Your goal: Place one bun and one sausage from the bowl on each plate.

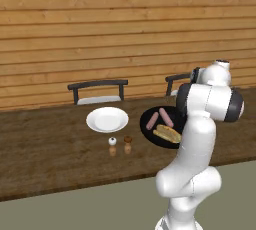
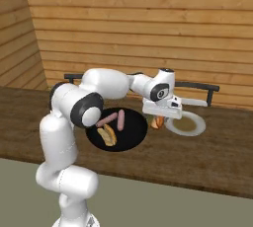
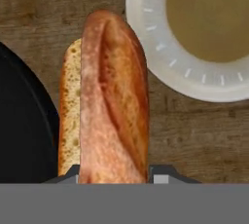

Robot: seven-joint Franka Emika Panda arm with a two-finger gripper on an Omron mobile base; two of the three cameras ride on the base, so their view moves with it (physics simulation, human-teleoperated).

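Bun (image 3: 109, 96) sits clenched in the end effector (image 3: 114, 172), long axis running up the hand view; the plate (image 3: 160, 57) lies upper right, just beside its tip.

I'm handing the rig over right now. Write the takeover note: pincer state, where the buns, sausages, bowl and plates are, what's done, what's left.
Pincer: shut on a bun, held over bare table between the bowl and the right plate.
Bowl: two sausages and the other bun inside.
Left plate: nothing on it; two small shakers stand in front.
Right plate: nothing on it.
Done: one bun is out of the bowl, not placed.
Left: set this bun on a plate, then the other bun and one sausage per plate.
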